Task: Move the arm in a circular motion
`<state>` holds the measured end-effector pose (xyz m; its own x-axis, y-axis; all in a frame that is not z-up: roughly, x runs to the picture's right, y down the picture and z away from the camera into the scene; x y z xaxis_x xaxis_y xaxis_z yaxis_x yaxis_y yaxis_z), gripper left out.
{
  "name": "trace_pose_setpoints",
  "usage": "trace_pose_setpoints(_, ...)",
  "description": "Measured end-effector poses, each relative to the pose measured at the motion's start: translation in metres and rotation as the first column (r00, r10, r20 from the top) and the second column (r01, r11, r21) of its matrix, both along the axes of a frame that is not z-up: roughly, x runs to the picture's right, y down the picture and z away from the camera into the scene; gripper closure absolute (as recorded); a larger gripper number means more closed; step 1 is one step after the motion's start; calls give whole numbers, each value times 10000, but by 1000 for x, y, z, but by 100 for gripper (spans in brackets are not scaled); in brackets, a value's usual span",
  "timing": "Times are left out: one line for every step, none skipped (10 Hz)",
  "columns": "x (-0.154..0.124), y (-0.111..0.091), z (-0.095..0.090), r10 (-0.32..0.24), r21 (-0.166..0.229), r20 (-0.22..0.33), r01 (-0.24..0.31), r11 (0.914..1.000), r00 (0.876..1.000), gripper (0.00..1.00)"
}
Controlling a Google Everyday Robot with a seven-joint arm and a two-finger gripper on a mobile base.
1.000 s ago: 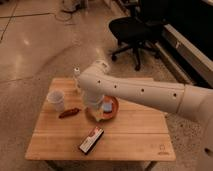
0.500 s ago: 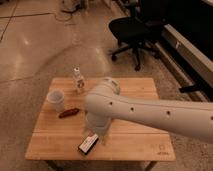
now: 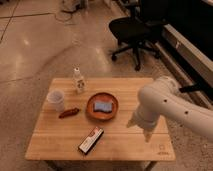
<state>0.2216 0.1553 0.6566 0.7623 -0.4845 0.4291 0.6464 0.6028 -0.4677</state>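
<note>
The arm (image 3: 172,106) reached in from the right edge of the camera view, its thick white segments bending at a bulbous joint above the right part of the wooden surface (image 3: 125,142). Its end effector (image 3: 140,129) hung below that joint, over the right half of the surface, with two pale fingers pointing down and spread apart, holding nothing. To its left, well apart, sat a brown plate (image 3: 103,107) with a blue sponge (image 3: 103,106) on it. Near the front edge lay a dark snack bar (image 3: 91,139) with red and white print, set on a slant. Further left stood a white cup (image 3: 56,100), with a reddish sausage-like item (image 3: 69,113) just beside it. A small white bottle (image 3: 79,81) stood upright near the back edge. Behind the surface, on the shiny floor, stood a black office chair (image 3: 131,31).
</note>
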Motion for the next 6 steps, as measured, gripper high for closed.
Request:
trace_pose_setpoints(39, -19, 24, 546, 162, -901, -533, 9984, 9944, 35)
trace_pose_setpoints(57, -42, 50, 1058, 380, -1525, -1011, 9941, 9826, 35)
trace_pose_setpoints(60, -63, 74, 1494, 586, -1826, -1409, 9883, 9718, 35)
trace_pose_setpoints(53, -88, 101, 1986, 751, -2103, -1867, 9795, 9572, 35)
trace_pose_setpoints(40, -104, 120, 2327, 811, -2179, -2201, 9721, 9478, 35)
trace_pose_setpoints(25, -116, 134, 2585, 821, -2165, -2463, 9657, 9414, 35)
